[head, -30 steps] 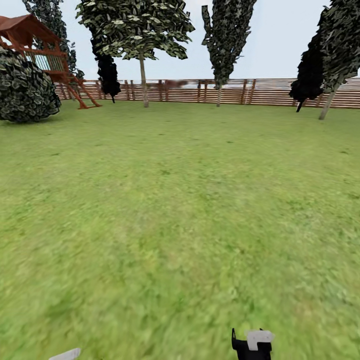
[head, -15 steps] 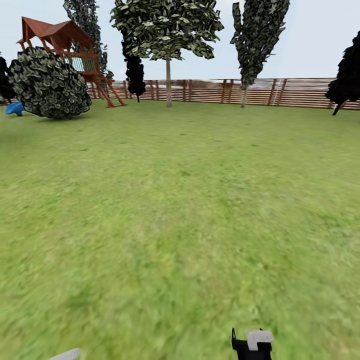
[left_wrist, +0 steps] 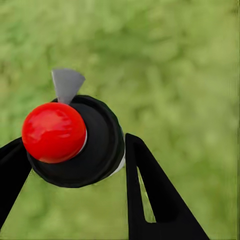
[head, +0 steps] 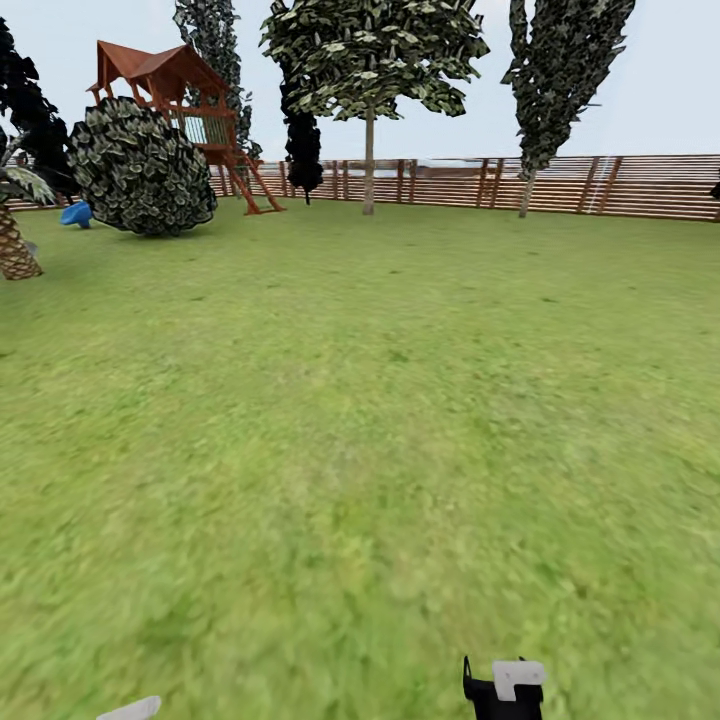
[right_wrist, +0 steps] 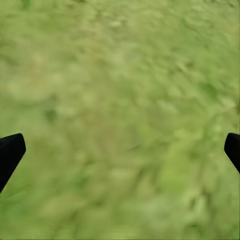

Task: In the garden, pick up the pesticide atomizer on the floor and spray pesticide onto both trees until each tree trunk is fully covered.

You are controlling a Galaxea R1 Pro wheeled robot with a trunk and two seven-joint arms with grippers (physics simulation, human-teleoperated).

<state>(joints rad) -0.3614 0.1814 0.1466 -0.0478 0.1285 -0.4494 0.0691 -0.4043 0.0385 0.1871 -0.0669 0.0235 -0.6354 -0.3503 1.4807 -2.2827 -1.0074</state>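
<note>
The pesticide atomizer (left_wrist: 75, 142) sat between the two black fingers of the left hand (left_wrist: 70, 165), seen from above in the left wrist view so that its round red top and black shoulder faced the camera, with a grey nozzle tab sticking out from its rim. The fingers pressed against either side of the bottle, so the left hand was clamped on it, off the grass (left_wrist: 175, 60) below; holding it upright like this probably kept the nozzle free for spraying. The right hand (right_wrist: 120, 150) carried nothing: its two dark fingertips stood wide apart at opposite edges of the right wrist view, with blurred lawn between them. In the head view that right hand (head: 505, 688) showed at the bottom edge, black with a white tip, and a pale sliver of the left arm showed low at the left. Ahead lay open lawn (head: 380, 420) running to a brown slatted fence (head: 620, 185). Two pale-trunked trees stood in front of the fence, a broad-crowned one (head: 369, 150) near the middle and a narrower one (head: 527, 175) to its right, both well apart from the robot. A round bush (head: 140, 165), a red playhouse (head: 175, 85) and a scaly palm trunk (head: 15, 245) stood to the left. The pickup appeared done and the spraying not yet begun; the trunks looked too far off to reach.
</note>
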